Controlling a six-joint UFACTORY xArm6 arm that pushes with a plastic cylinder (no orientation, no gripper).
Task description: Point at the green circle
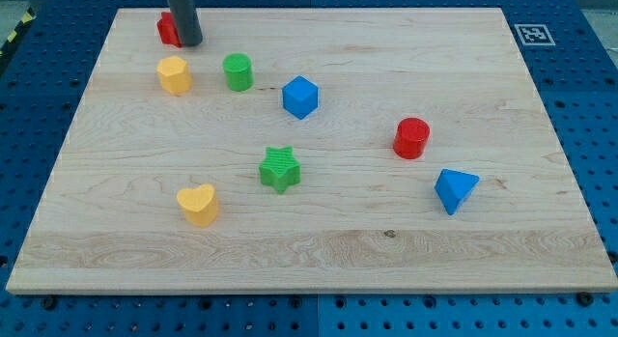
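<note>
The green circle (238, 71) is a short green cylinder standing on the wooden board (319, 231) toward the view's upper left. My tip (189, 43) is the lower end of the dark rod, at the view's top left. It stands up and to the left of the green circle, with a clear gap between them. The tip is right beside a red block (167, 29), which the rod partly hides. A yellow block (175, 75) lies just below the tip, to the left of the green circle.
A blue cube (300, 97) sits to the right of the green circle. A green star (280, 169) and a yellow heart (198, 204) lie lower down. A red cylinder (411, 137) and a blue triangular block (454, 190) are at the right.
</note>
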